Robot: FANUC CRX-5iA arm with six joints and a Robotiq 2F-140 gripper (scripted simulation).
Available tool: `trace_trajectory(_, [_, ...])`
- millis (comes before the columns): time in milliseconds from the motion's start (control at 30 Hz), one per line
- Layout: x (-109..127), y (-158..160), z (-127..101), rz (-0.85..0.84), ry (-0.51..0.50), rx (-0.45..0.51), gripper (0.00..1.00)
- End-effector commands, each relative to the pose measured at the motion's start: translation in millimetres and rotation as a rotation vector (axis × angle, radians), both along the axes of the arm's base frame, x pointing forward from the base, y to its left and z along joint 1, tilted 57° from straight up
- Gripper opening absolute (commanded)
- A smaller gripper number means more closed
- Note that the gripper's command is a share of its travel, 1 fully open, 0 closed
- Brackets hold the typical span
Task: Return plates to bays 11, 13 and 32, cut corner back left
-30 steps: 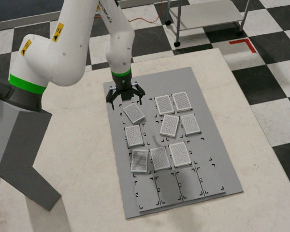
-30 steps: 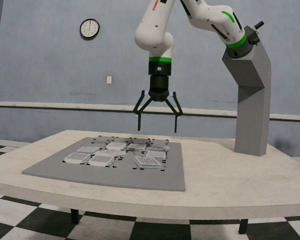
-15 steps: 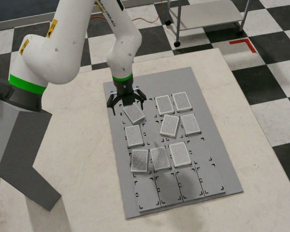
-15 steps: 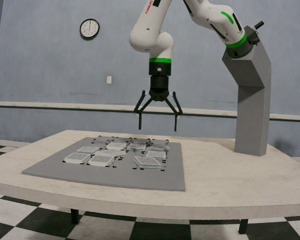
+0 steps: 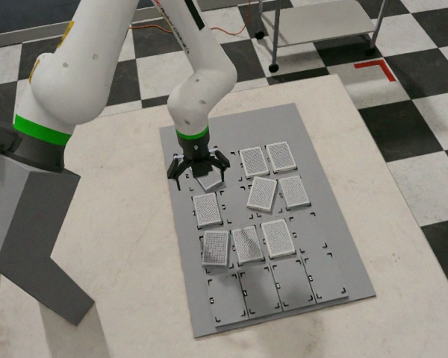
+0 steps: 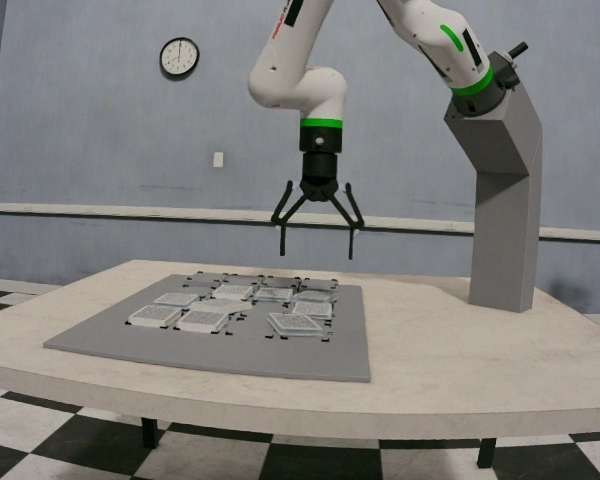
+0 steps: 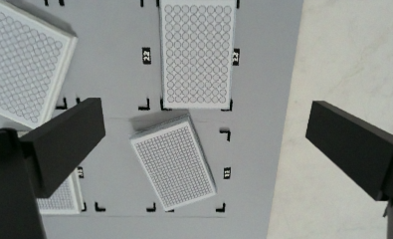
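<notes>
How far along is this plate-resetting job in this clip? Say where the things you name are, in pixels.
Done: none of the three; each knocked plate sits askew of its corner pieces.

In hand: nothing. The gripper (image 5: 201,184) (image 6: 316,256) (image 7: 206,118) is open, raised above the bay 11 plate (image 5: 209,180) (image 6: 295,322) (image 7: 174,164), probably first.

Left: that one, the bay 13 plate (image 5: 215,248) (image 6: 314,296) and the bay 32 plate (image 5: 261,193) (image 6: 222,304) (image 7: 24,65).

The bay 11 plate (image 5: 211,183) (image 6: 295,323) (image 7: 174,165) lies left of the bay 12 plate (image 5: 207,209) (image 6: 312,308) (image 7: 198,55) — both on the deck (image 5: 254,121) (image 6: 212,351) (image 7: 258,149).

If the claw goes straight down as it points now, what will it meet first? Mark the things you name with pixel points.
Probably the skewed plate (image 5: 210,182) (image 6: 296,323) (image 7: 174,164) at bay 11, below the open claw (image 5: 201,184) (image 6: 316,256) (image 7: 206,118). Depth is unclear; a fingertip might miss it and meet the gray board (image 5: 254,121) (image 6: 212,353) (image 7: 255,149).
</notes>
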State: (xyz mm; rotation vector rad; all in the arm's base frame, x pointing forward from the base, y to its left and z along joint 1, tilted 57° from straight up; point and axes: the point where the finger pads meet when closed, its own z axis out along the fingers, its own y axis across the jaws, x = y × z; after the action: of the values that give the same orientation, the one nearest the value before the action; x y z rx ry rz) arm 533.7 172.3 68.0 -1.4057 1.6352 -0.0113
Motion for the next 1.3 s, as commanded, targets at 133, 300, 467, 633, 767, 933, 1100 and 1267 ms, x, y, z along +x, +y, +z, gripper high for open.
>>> trace_trajectory(133, [3.2, -21.7, -18.6, 0.006, -0.009, 0.009, 1.00])
trace_trajectory(300, [5.6, -37.1, -31.2, 0.006, -0.009, 0.009, 1.00])
trace_trajectory(467, [7.9, -52.4, -43.9, 0.006, -0.009, 0.009, 1.00])
trace_trajectory(633, [8.8, -58.5, -49.0, 0.006, -0.009, 0.009, 1.00])
trace_trajectory(767, [8.8, -58.6, -49.0, 0.006, -0.009, 0.009, 1.00])
trace_trajectory(933, [8.8, -58.5, -48.9, 0.006, -0.009, 0.009, 1.00])
trace_trajectory(1100, [8.8, -58.5, -49.0, 0.006, -0.009, 0.009, 1.00])
trace_trajectory(1267, [8.8, -58.5, -49.0, 0.006, -0.009, 0.009, 1.00])
